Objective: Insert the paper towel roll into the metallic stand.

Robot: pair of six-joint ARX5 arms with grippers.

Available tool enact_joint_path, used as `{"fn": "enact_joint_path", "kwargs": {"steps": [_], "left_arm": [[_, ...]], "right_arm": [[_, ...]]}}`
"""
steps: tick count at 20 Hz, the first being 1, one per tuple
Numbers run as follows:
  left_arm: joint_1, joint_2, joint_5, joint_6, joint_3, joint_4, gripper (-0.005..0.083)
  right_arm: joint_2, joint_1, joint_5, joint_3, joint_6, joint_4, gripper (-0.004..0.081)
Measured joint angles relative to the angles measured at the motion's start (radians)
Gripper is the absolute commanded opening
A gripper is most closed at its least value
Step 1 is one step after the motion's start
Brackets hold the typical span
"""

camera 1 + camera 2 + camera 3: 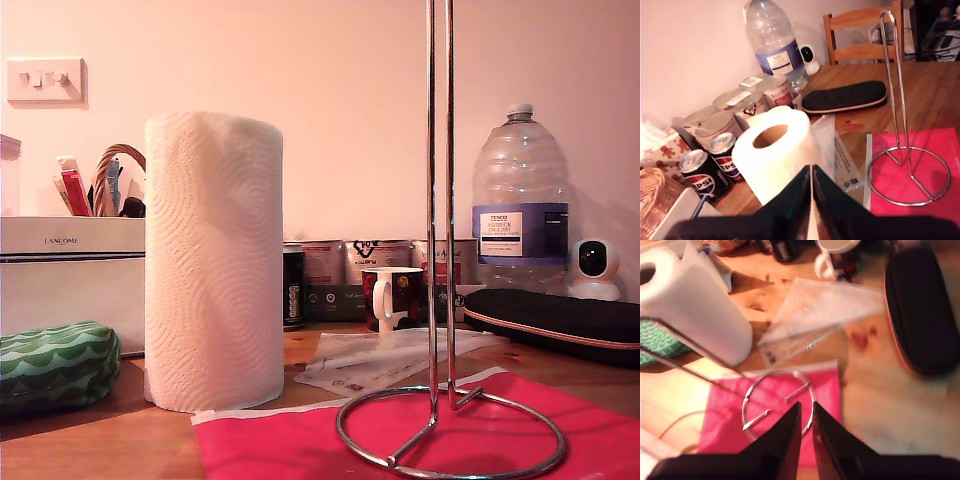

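Both grippers hang above the table, touching nothing; my first gripper [811,172] has its jaws pressed together and empty, just above the paper towel roll [777,155]; my second gripper [807,410] shows a narrow slit between its jaws, also empty, over the ring base of the metallic stand [777,400].

In the exterior view the paper towel roll [213,262] stands upright on the wooden table [90,440] towards the exterior view's left, just beside a red mat [420,440]; the metallic stand [440,250] rests on that mat towards the exterior view's right, apart from the roll.

Risks, as I judge them: the soft roll may crush or slip if pinched by its wall; the light stand may tip or slide if the roll's core catches the looped top off-centre; a loose clear sleeve [390,360] lies close behind both.

Neither arm shows in the exterior view, and the stand's top is cut off there; the second wrist view is blurred, so the rods read only as streaks.
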Motion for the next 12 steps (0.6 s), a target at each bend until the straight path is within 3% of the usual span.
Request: {"fn": "enact_joint_path", "kwargs": {"steps": [3, 7, 12], "left_arm": [[0.000, 0.000, 0.000, 0.000, 0.000, 0.000, -0.0024], [0.000, 0.000, 0.000, 0.000, 0.000, 0.000, -0.0024], [0.000, 0.000, 0.000, 0.000, 0.000, 0.000, -0.0024]], "right_arm": [[-0.027, 0.000, -0.076, -0.001, -0.037, 0.129, 0.0053], [-0.050, 0.005, -0.202, -0.013, -0.204, 0.120, 0.0053], [-0.084, 0.008, -0.333, -0.253, -0.280, 0.172, 0.0053]]}}
